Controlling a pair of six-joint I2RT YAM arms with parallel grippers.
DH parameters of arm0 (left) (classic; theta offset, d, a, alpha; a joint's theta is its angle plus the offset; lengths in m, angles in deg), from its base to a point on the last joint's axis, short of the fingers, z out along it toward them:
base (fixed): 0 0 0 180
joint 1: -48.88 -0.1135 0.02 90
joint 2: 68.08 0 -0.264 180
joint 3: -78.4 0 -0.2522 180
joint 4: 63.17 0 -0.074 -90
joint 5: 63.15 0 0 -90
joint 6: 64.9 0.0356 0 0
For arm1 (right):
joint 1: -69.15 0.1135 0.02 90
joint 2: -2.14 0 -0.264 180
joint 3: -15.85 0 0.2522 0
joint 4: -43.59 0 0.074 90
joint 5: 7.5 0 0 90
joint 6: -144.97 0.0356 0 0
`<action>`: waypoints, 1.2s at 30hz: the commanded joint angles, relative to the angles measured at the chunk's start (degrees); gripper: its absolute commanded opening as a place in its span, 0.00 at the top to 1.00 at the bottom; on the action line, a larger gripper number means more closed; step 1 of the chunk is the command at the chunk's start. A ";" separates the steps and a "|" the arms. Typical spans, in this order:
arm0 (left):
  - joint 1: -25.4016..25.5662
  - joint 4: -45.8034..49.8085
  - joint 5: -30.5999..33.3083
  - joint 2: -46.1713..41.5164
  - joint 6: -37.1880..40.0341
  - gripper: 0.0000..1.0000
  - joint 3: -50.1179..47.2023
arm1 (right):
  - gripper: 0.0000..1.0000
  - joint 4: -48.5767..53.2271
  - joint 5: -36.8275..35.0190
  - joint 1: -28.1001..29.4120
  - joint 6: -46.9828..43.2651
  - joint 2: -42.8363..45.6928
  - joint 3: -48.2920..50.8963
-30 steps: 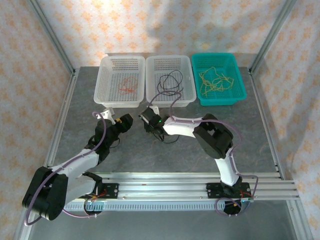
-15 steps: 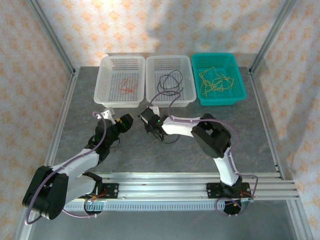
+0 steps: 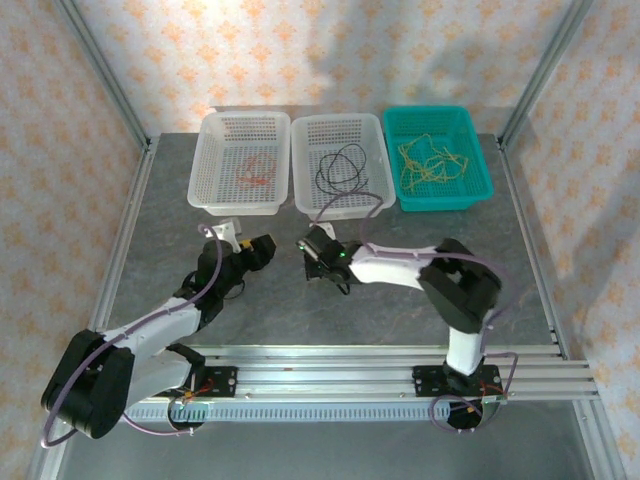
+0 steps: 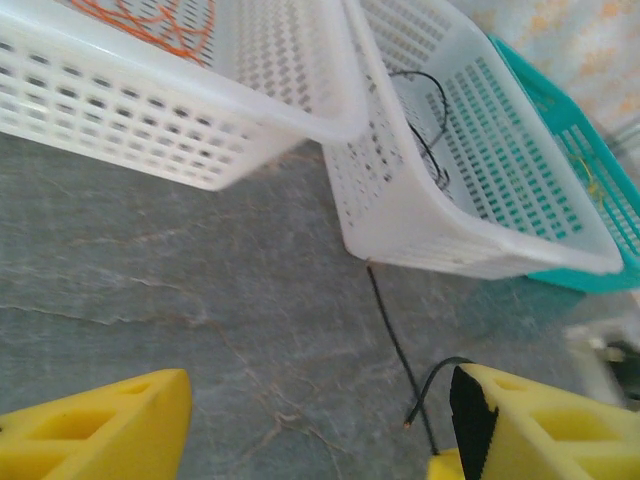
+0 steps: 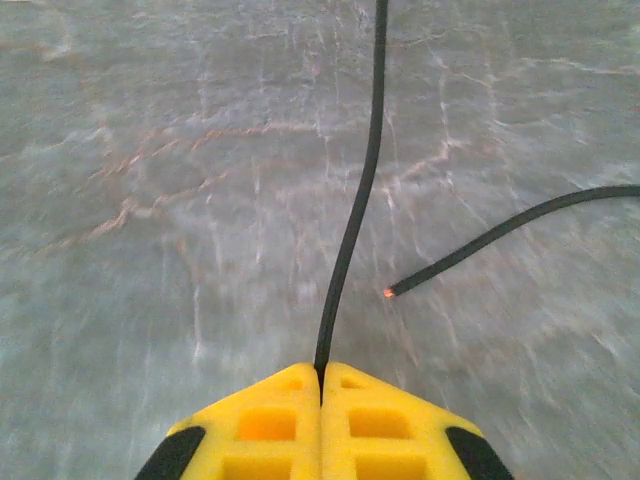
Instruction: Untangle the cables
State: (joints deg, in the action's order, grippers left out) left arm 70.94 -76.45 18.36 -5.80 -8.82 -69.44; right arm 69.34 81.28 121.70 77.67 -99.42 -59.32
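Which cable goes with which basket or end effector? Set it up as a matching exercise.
1 left white perforated plastic basket
2 middle white perforated plastic basket
3 teal plastic basket
4 right end effector

A thin yellow cables
B pinched black cable
C orange-red cable
D looped black cable

Pairs: 1-C, 2-D, 3-A, 4-B

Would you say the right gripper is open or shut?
Shut: the right gripper has its fingers pressed together on a black cable.
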 commanded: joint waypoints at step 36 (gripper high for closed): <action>-7.72 3.63 -2.31 16.60 11.94 0.19 40.49 | 1.00 3.75 -6.41 -20.04 -13.71 -9.13 -56.52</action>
State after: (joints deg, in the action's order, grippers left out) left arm 63.84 -72.17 18.58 8.87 0.58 -31.65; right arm 71.48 75.21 103.17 65.97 -103.68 -110.59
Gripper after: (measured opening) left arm 0.811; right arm 0.038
